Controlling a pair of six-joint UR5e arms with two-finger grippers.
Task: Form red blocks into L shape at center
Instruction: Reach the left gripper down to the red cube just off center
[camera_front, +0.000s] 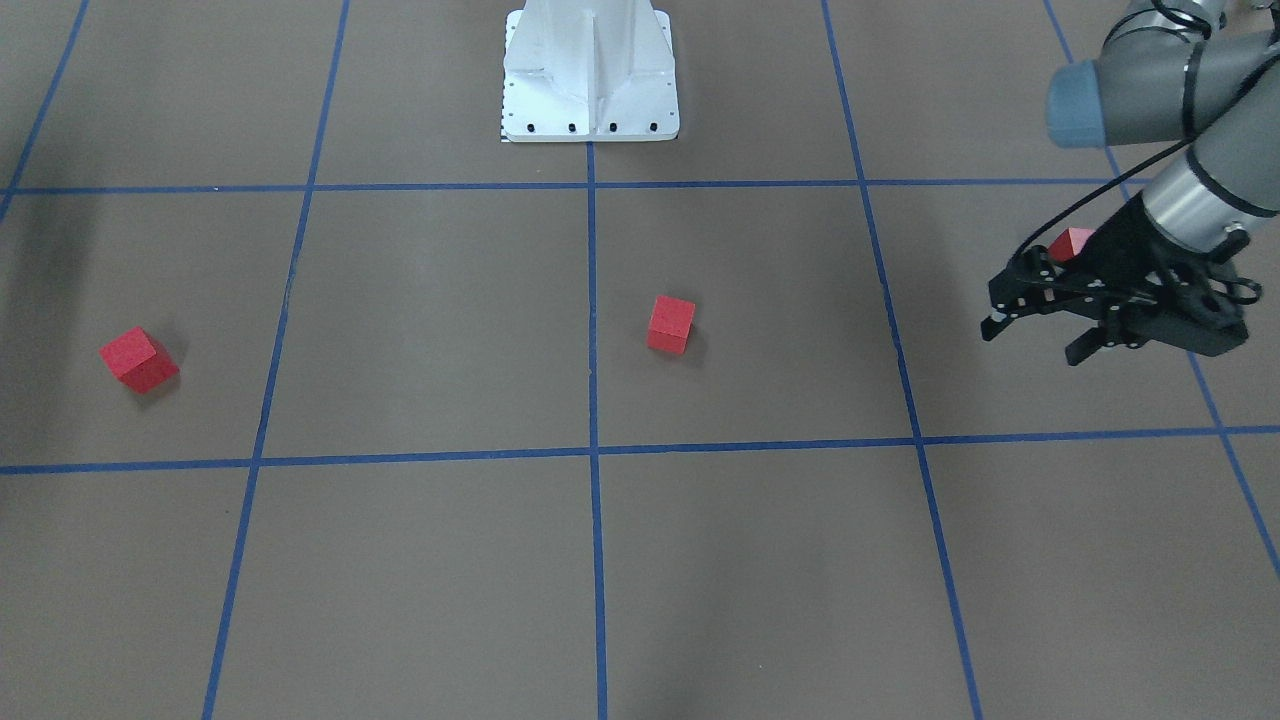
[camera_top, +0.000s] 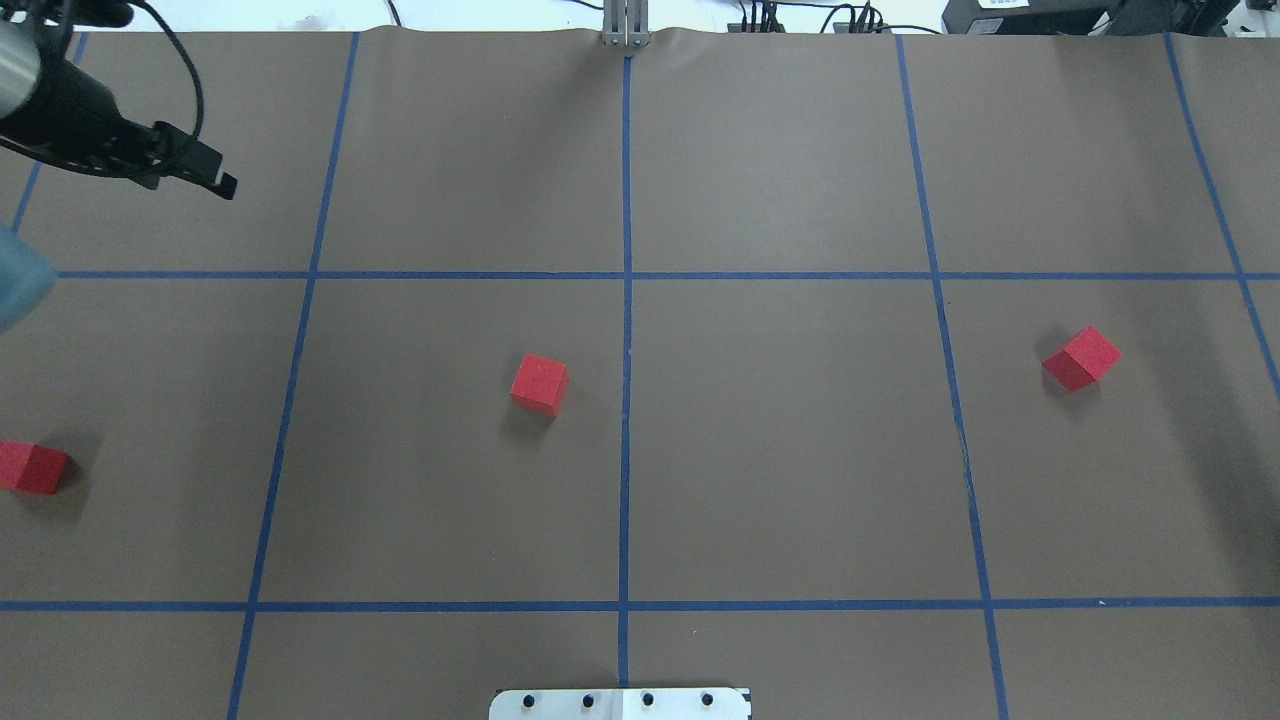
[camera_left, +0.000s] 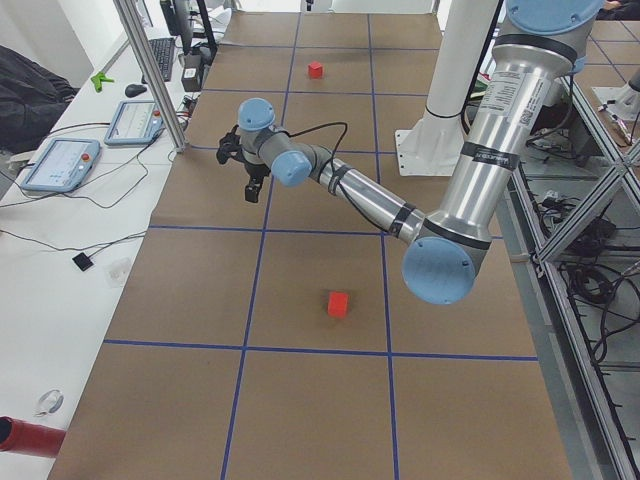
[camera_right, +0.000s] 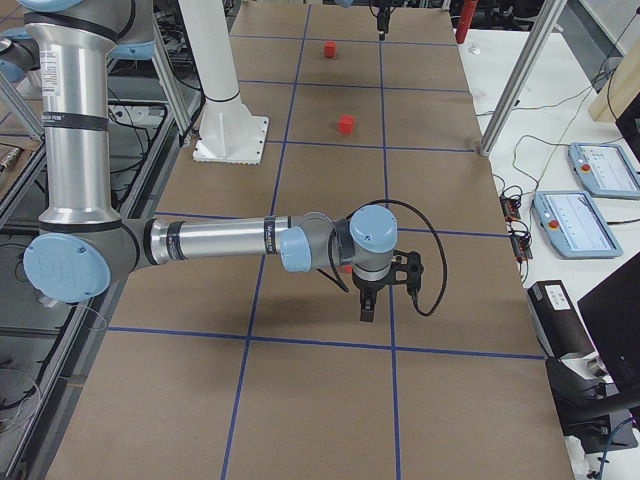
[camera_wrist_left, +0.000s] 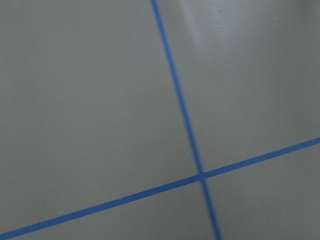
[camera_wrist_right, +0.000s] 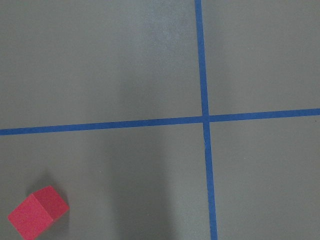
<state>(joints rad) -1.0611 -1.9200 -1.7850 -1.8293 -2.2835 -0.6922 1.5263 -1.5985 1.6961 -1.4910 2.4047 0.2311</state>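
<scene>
We see three red blocks (camera_front: 670, 324), all flat on the tabletop (camera_top: 780, 480) & well apart from each other, so no L yet. The mid block (camera_top: 540, 384) sits just left of the centre line (camera_top: 626, 450), not touching it, btw the two tape crossings on that line. The left block (camera_top: 32, 467) is far out at the overhead view's left edge; in the front cam it's half hidden behind the left gripper (camera_front: 1032, 340). The right block (camera_top: 1082, 358) lies at an angle to the grid, in the square past the next tape line on the right. The right wrist cam has it in its lower-left corner, w/ a tape crossing (camera_wrist_right: 205, 118) up & to the right of it.

The left gripper hangs above the tabletop in the far row, well away from the left block. Its fingers (camera_front: 1085, 348) are spread wide w/ nothing btw them. Its wrist cam shows only bare tabletop & crossed tape.

The right gripper (camera_right: 366, 305) shows only in the right side view, pointing down over the tabletop; its fingers are apart
</scene>
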